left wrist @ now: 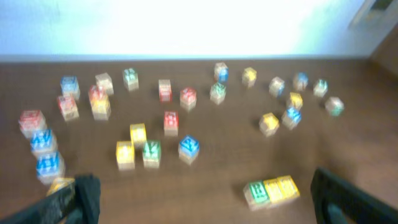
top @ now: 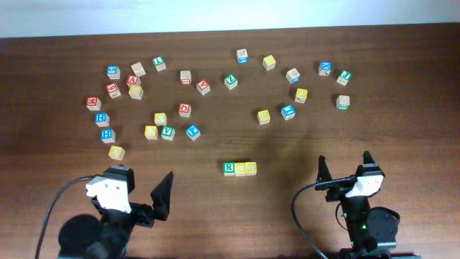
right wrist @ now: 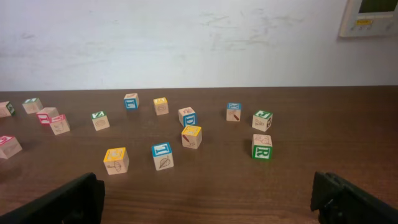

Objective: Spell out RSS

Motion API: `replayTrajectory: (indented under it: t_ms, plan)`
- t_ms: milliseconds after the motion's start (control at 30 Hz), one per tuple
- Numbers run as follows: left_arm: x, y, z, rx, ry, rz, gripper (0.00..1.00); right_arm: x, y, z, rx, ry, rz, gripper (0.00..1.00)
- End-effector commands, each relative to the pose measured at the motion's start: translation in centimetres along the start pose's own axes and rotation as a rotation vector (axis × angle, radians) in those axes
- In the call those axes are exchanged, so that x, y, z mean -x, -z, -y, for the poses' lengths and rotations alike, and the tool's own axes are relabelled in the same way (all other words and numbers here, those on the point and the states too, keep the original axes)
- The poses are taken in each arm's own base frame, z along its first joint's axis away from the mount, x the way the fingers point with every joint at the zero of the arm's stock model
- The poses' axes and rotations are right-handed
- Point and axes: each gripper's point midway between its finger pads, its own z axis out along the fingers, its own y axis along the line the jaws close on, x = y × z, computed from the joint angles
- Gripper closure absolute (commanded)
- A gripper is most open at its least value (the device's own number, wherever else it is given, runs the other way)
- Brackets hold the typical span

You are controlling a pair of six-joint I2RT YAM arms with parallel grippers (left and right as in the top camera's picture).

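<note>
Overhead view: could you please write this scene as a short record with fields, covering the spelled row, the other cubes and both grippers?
row: green R cube, middle yellow cube, end yellow cube, side by side in a line
yellow letters: too small to read
other letter cubes: scattered loose on the far part of the table
left gripper: open, holding nothing
right gripper: open, holding nothing
contact: neither gripper touches the row

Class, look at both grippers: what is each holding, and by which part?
Nothing is held. The left gripper and right gripper are open and empty; the cube row lies apart from both.
</note>
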Motion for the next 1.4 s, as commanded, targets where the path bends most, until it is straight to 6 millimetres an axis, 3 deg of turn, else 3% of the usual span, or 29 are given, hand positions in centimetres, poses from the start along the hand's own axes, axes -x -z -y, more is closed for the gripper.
replayTrajectory:
  t_ms: [0, 200, 467, 867, 1000, 1100, 1167, 1367]
  plan:
    - [-0.1, -0.2, 0.2, -0.021, -0.107, 0.101, 0.01, -0.2, 0.0, 0.2, -0.006, -0.011, 0.003, 0.02]
    - [0.0, -2.0, -0.3, -0.022, -0.145, 0.277, 0.01, -0.2, 0.0, 0.2, -0.006, -0.011, 0.003, 0.02]
    - [-2.3, -3.4, -3.4, 0.100, -0.142, 0.384, 0.01, -0.2, 0.0, 0.2, -0.006, -0.011, 0.002, 0.02]
    - [-5.2, -5.1, -6.7, 0.228, -0.071, 0.395, 0.01, -0.2, 0.0, 0.2, -0.006, -0.011, 0.002, 0.02]
    - [-6.6, -5.3, -8.5, 0.302, 0.065, 0.375, 0.01, -0.2, 0.0, 0.2, -0.006, -0.011, 0.003, 0.02]
    - [-6.9, -5.3, -9.0, 0.330, 0.070, 0.362, 0.01, -0.2, 0.0, 0.2, -0.006, -0.011, 0.003, 0.02]
    - [-8.3, -5.7, -9.1, 0.333, 0.075, 0.302, 0.01, -0.2, 0.0, 0.2, -0.006, -0.011, 0.003, 0.02]
    - [-8.4, -5.8, -8.9, 0.326, 0.064, 0.296, 0.01, -0.2, 0.0, 0.2, -0.006, -0.011, 0.003, 0.02]
